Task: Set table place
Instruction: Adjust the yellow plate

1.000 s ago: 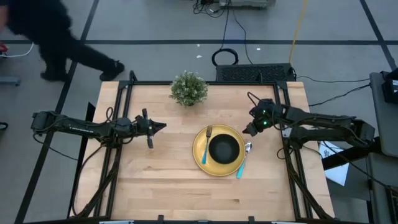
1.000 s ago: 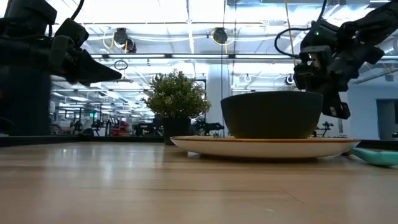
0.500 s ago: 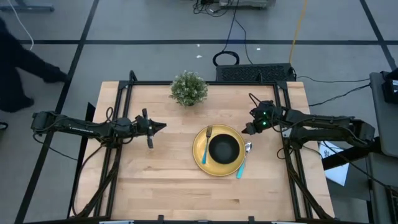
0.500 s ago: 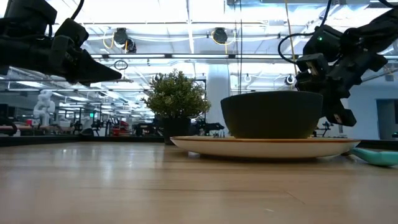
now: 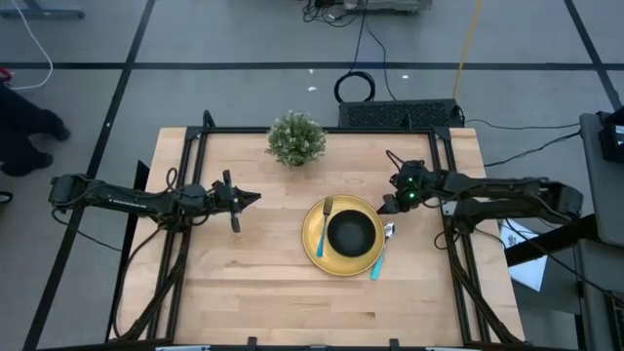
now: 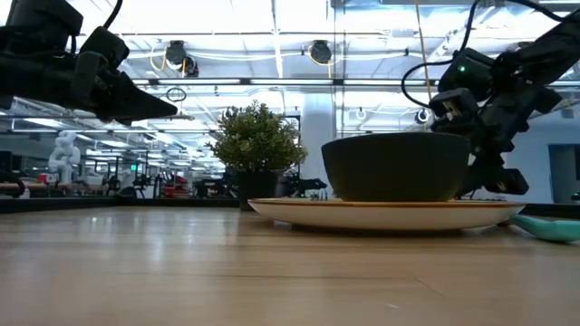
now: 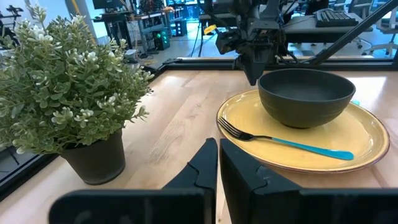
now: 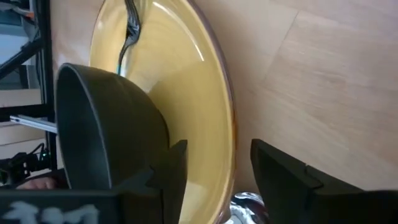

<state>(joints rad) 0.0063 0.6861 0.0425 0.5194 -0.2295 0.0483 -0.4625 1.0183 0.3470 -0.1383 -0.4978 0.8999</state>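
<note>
Our right gripper [image 5: 390,203] hovers at the yellow plate's [image 5: 314,244] upper-right rim, centre frame, fingers apart, holding nothing. We'd straddle the rim squarely, clear of the bowl [image 5: 351,233] and spoon [image 5: 380,253]. Left gripper [image 5: 252,198] waits mid-left, pinched together.

Black bowl [image 5: 351,233] centred on yellow plate [image 5: 320,252]

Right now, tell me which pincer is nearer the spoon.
Right. The right pincer hovers just beyond the spoon's bowl end at the yellow plate's edge; the left pincer waits across the plate, over bare table.
</note>
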